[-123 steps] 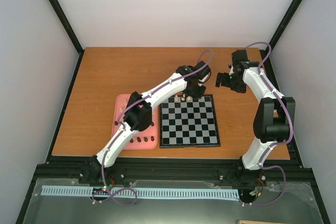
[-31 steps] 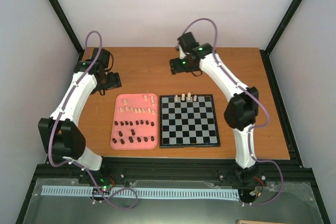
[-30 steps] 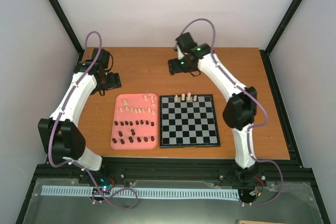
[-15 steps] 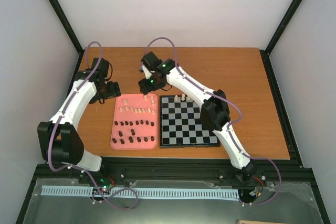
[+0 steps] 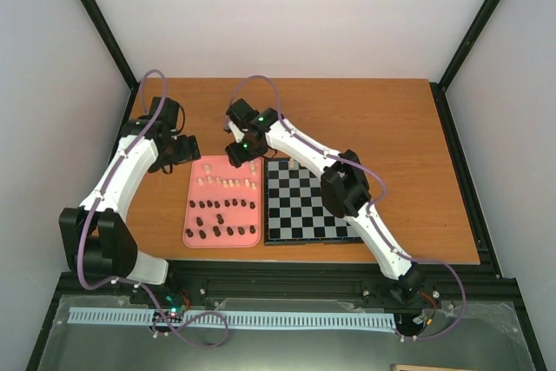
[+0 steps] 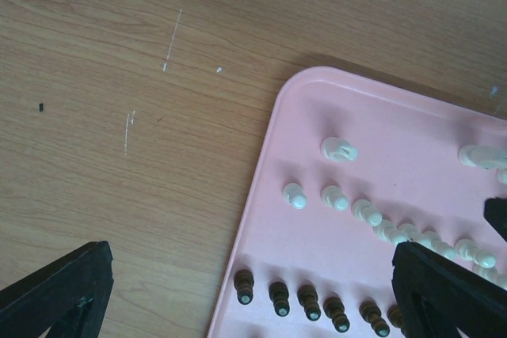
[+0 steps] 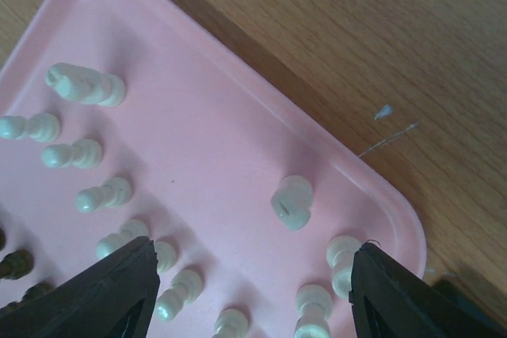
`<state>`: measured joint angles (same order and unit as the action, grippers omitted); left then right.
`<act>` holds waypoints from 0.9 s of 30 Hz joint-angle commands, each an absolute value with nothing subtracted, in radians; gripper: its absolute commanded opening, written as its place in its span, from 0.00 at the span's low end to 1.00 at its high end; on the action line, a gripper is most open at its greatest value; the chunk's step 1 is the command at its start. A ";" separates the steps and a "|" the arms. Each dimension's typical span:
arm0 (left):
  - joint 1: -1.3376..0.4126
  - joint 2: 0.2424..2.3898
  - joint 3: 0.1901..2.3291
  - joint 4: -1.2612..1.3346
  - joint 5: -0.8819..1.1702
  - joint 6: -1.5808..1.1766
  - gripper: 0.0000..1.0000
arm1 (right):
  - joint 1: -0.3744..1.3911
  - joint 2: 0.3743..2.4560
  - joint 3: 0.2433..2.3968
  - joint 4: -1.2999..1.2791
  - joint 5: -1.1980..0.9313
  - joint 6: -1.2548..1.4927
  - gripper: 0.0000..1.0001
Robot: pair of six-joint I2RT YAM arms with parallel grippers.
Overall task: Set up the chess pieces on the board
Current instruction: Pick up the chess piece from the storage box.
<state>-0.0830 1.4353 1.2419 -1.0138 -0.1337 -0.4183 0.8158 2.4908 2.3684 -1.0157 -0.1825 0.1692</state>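
Pink, rounded and rectangular, the plastic tray [image 5: 196, 215] lies on the orange-brown wooden surface [image 5: 391, 128], just left of the square black and light grey checkered chessboard [image 5: 300, 210]. The tray holds the small cream chess pieces [image 5: 228, 183] in a loose row toward its far side and the dark brown chess pieces [image 5: 221, 219] in two rows nearer the arms. In the top view, at least one cream piece stands on the board's far row; the right arm hides the rest of that row. The right arm reaches across the board, and the right jaws hang over the tray's far right corner, partly open and gripping nothing, with several cream pieces below the gap. The left jaws stand fully spread and empty over the tray's far left corner and the bare wood beside it.
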 commanded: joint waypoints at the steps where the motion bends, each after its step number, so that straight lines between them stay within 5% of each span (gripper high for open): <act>1: -0.073 1.394 1.246 -0.993 -0.116 -0.416 0.98 | 0.819 2.522 2.409 -0.975 -0.136 0.140 0.66; 18: -0.073 1.394 1.240 -0.994 -0.098 -0.406 0.98 | 0.818 2.599 2.467 -0.961 -0.117 0.137 0.57; 27: -0.073 1.396 1.235 -0.989 -0.097 -0.403 0.98 | 0.817 2.612 2.473 -0.970 -0.113 0.134 0.42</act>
